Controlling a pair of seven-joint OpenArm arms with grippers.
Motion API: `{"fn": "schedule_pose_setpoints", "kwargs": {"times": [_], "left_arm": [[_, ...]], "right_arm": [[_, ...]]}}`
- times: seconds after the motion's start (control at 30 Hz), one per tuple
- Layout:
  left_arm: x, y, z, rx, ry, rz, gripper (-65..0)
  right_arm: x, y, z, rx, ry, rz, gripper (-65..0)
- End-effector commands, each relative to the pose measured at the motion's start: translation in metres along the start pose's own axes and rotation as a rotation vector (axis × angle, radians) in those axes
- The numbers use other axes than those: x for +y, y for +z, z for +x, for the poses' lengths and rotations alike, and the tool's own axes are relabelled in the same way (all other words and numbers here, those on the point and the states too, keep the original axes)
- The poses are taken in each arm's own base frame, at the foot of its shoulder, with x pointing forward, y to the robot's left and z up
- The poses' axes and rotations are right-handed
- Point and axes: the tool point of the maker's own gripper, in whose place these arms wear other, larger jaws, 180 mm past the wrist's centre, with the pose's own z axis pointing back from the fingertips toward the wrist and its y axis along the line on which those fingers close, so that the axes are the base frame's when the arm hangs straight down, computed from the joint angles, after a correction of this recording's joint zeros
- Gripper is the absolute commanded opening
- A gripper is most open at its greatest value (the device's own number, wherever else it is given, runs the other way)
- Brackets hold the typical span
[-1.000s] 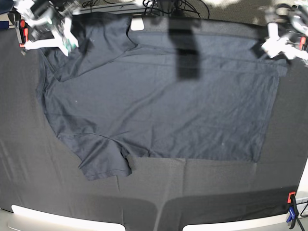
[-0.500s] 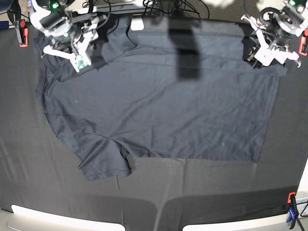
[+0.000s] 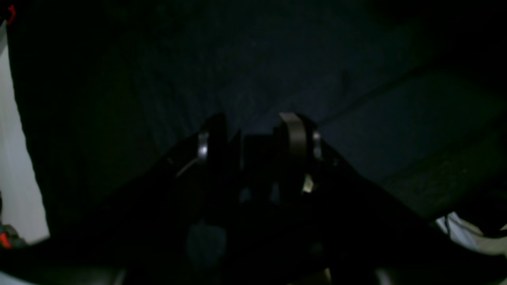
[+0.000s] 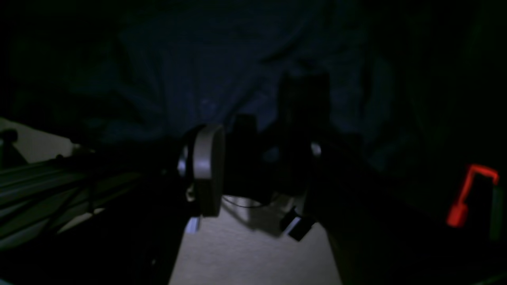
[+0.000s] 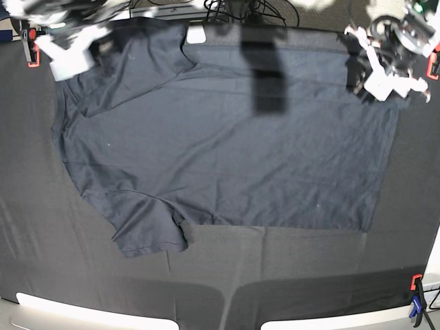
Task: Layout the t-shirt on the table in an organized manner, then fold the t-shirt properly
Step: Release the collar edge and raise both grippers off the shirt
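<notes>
The dark navy-grey t-shirt (image 5: 227,151) lies spread flat on the black table (image 5: 309,275), with one sleeve (image 5: 148,230) pointing to the front left. My left gripper (image 5: 385,65) hovers over the shirt's back right corner. In the left wrist view the left gripper (image 3: 253,134) has its fingers apart with nothing between them, above dark cloth (image 3: 277,71). My right gripper (image 5: 69,51) is blurred at the shirt's back left corner. In the right wrist view the right gripper (image 4: 257,158) has its fingers apart over the table's back edge.
Red clamps sit at the back left edge (image 5: 30,45), the back right edge (image 5: 433,65) and the front right corner (image 5: 416,283). One red clamp shows in the right wrist view (image 4: 471,190). A dark shadow band (image 5: 268,75) crosses the shirt's back. Cables lie behind the table (image 5: 240,8).
My right gripper has opened wider, staying at the shirt's back left corner. My left gripper has shifted only slightly. The shirt lies as before.
</notes>
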Motion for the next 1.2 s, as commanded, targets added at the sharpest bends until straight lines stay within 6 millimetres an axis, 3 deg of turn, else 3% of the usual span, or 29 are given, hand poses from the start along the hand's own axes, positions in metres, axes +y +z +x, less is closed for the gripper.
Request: {"fn": "schedule_pose_setpoints", "kwargs": {"times": [0.0,0.2,0.47,0.63,0.87,0.93,1.07,1.17], "left_arm": [[0.004,0.002,0.012,-0.045,-0.003,0.009,-45.1],[0.002,0.002,0.017,-0.070,0.027,-0.011,-45.1],[-0.003,0.002,0.021,-0.090,0.046,-0.042,-45.1],[-0.003,0.002,0.021,-0.091,0.046,-0.042,-45.1],[0.000,0.001,0.025,-0.100,0.042,-0.035,-45.1],[0.001,0.000,0.026,-0.105,0.041,-0.033,-45.1],[0.001,0.000,0.026,-0.104,0.041,-0.032,-45.1],[0.001,0.000,0.027,-0.105,0.041,-0.032,-45.1]], "right_arm": [[-0.001,0.002,-0.003,0.005,0.005,0.017,-38.9],[-0.013,-0.022,-0.040,0.085,-0.096,0.062,-38.9],[-0.018,-0.045,-0.046,0.092,-0.171,0.118,-38.9],[-0.015,-0.045,-0.051,0.118,-0.167,0.135,-38.9],[0.005,-0.042,-0.049,0.115,-0.202,0.236,-39.3],[0.005,-0.042,-0.046,0.098,-0.209,0.243,-45.2],[0.005,-0.043,-0.038,0.056,-0.219,0.248,-64.1],[0.004,-0.044,-0.030,0.023,-0.220,0.245,-65.0]]}}
